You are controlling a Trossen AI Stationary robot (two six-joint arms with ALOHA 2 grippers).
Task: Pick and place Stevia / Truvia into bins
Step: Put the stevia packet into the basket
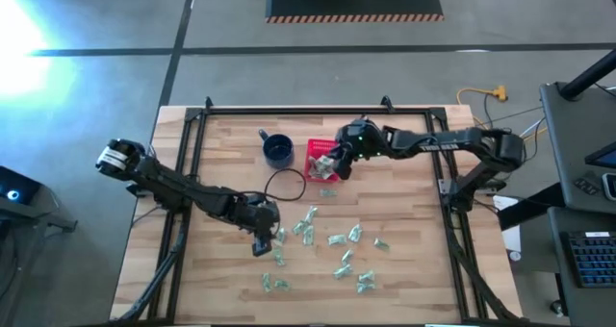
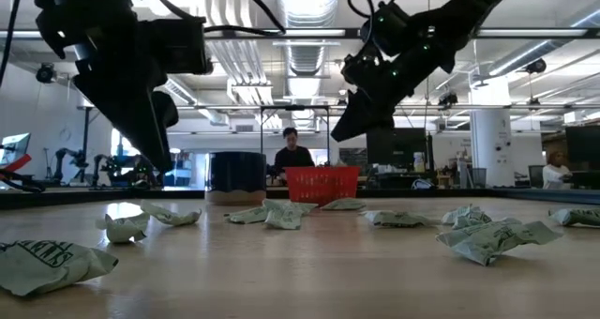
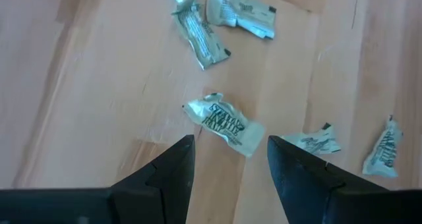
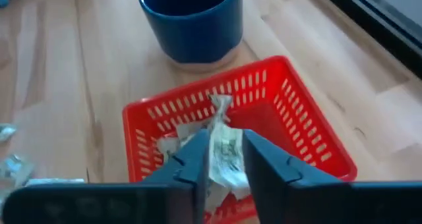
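Several pale green-and-white Stevia sachets (image 1: 337,240) lie scattered flat on the wooden table. My left gripper (image 3: 227,158) hangs open, pointing down, just above one crumpled sachet (image 3: 224,124) that lies ahead of its fingertips. The red slotted bin (image 4: 297,99) stands at the far middle with sachets inside. My right gripper (image 4: 226,151) hovers over the bin's near side, its fingers a little apart, with one sachet (image 4: 224,145) upright in the gap. My right gripper has a sachet standing upright in the narrow gap between its fingers, its top end (image 4: 221,105) sticking out past the tips, over the bin's inside. The fingers slant down from the table's right. Whether they touch the sachet I cannot tell.
A dark blue mug (image 1: 277,150) stands just left of the bin. A black cable loop of my left arm hangs above the table between the mug and my left gripper (image 1: 262,242). Dark frame rails run along the table's left, right and far sides.
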